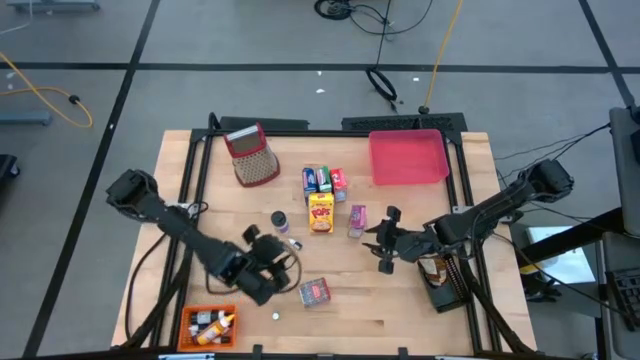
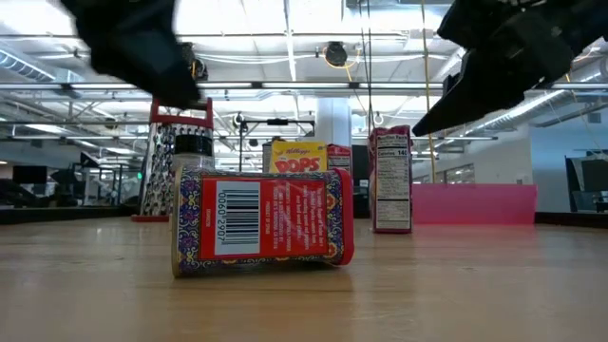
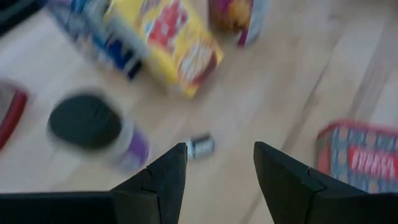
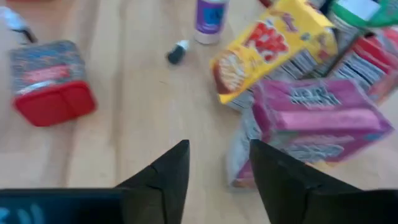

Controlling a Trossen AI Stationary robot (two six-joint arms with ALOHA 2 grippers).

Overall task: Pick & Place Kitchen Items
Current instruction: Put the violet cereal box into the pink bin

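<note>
My left gripper (image 1: 268, 262) hovers open above the table, between the dark-lidded bottle (image 3: 87, 121) and the red box (image 1: 315, 291), which lies on its side. A tiny piece (image 3: 200, 146) lies just ahead of its fingers. My right gripper (image 1: 384, 246) is open too, in the air just right of the pink packet (image 4: 317, 118), which stands beside the yellow cereal box (image 1: 321, 212). Blue, green and red packets (image 1: 323, 180) stand behind the cereal box. In the low view the red box (image 2: 261, 221) fills the foreground, with both grippers dark overhead.
A red-topped mesh grater (image 1: 253, 157) stands far left. A pink tray (image 1: 408, 157) lies at the far right, and an orange tray (image 1: 208, 325) with small items sits at the near left corner. A tiny white piece (image 1: 277, 316) lies near the front edge.
</note>
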